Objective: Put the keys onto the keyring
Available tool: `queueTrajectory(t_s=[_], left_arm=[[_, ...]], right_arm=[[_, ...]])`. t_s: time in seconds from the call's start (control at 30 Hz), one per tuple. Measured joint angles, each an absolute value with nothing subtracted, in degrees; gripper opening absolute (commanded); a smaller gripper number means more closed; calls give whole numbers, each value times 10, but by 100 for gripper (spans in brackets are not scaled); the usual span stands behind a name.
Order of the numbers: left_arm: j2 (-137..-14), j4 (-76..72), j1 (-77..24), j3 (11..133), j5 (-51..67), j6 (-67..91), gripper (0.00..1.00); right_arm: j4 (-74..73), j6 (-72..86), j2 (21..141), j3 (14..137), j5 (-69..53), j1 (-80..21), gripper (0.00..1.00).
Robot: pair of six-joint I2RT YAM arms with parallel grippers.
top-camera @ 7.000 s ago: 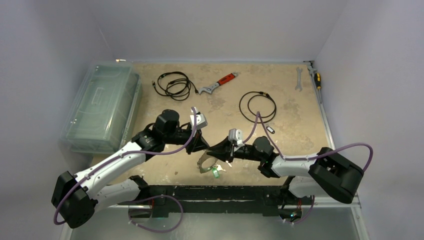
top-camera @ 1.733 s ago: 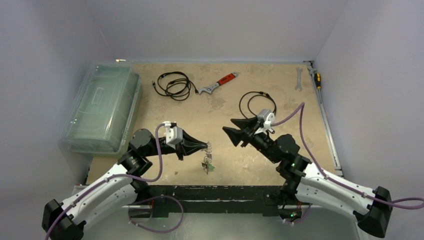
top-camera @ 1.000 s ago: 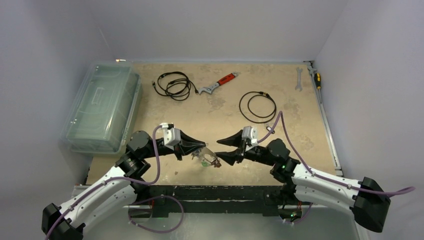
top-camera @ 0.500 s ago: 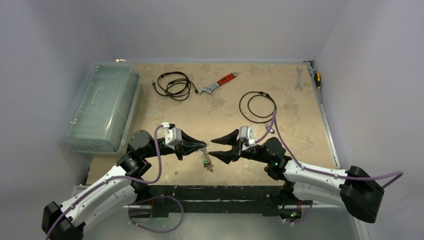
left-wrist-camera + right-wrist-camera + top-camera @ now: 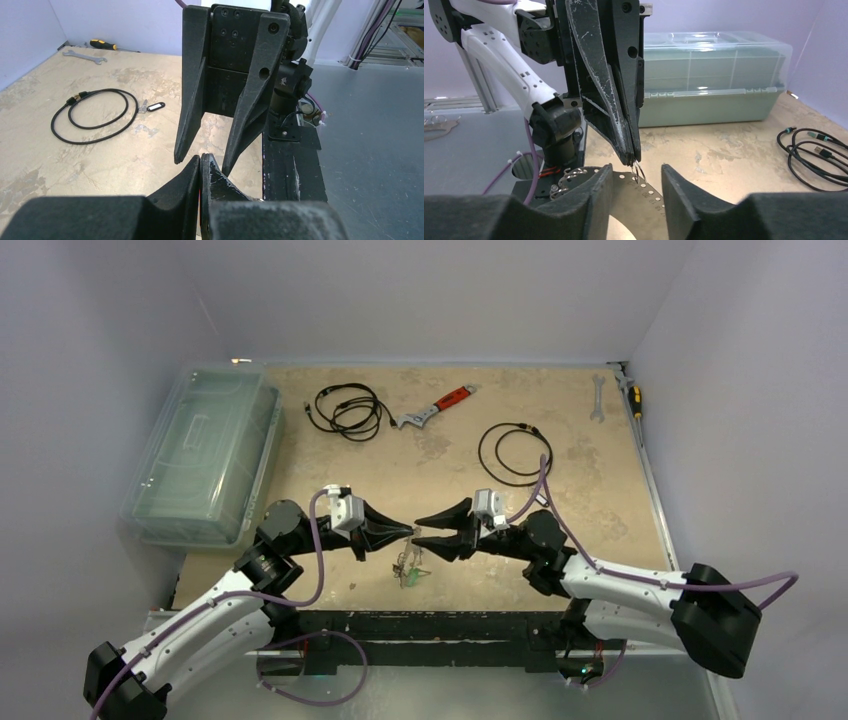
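My left gripper is shut, and its fingertips pinch a small wire ring. That ring is threaded through the keyring, a flat grey hoop with holes along its edge, which hangs under it. In the top view the keys dangle below the two grippers, one with a green tag. My right gripper is open, one finger on each side of the wire ring without touching it. Seen from the left wrist, my shut left gripper points into the right gripper's gap; the ring is hidden there.
A clear plastic box stands at the left. Black cable coils, a red-handled wrench, a spanner and a screwdriver lie at the back. A small key-like piece lies by one coil.
My right gripper has moved left up to the left gripper's tips and its jaws have narrowed. The hanging bunch swung and now hangs straight down. The left arm has moved up, then stayed put.
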State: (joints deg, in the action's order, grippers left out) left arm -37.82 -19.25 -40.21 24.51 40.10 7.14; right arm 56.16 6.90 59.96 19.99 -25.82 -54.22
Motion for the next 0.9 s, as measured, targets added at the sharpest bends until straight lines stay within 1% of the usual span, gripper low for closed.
queueTrajectory(t_s=[0.13, 0.27, 0.37, 0.53, 0.57, 0.63, 0.7, 0.8, 0.87, 0.9], left_arm=[[-378, -193, -402, 245, 402, 76, 0], [-378, -193, -402, 245, 403, 79, 0], [-378, -197, -402, 245, 402, 79, 0], [-378, -197, -402, 245, 402, 79, 0], [-378, -196, -402, 245, 402, 79, 5], [-377, -189, -402, 245, 397, 77, 27], [-376, -169, -402, 253, 384, 70, 43], [-379, -112, -402, 284, 369, 56, 50], [-382, -60, -402, 317, 363, 36, 50], [-384, -33, -402, 335, 360, 23, 48]], right_arm=[[561, 68, 605, 200, -265, -542, 18], [558, 68, 608, 203, -268, -542, 5], [550, 68, 611, 210, -273, -542, 0], [534, 67, 613, 218, -286, -540, 0], [530, 67, 613, 219, -287, -540, 0], [506, 63, 608, 227, -287, -540, 0], [461, 51, 600, 242, -287, -540, 0], [408, 34, 591, 260, -283, -540, 0], [369, 17, 583, 273, -279, -541, 0], [352, 10, 579, 278, -277, -541, 0]])
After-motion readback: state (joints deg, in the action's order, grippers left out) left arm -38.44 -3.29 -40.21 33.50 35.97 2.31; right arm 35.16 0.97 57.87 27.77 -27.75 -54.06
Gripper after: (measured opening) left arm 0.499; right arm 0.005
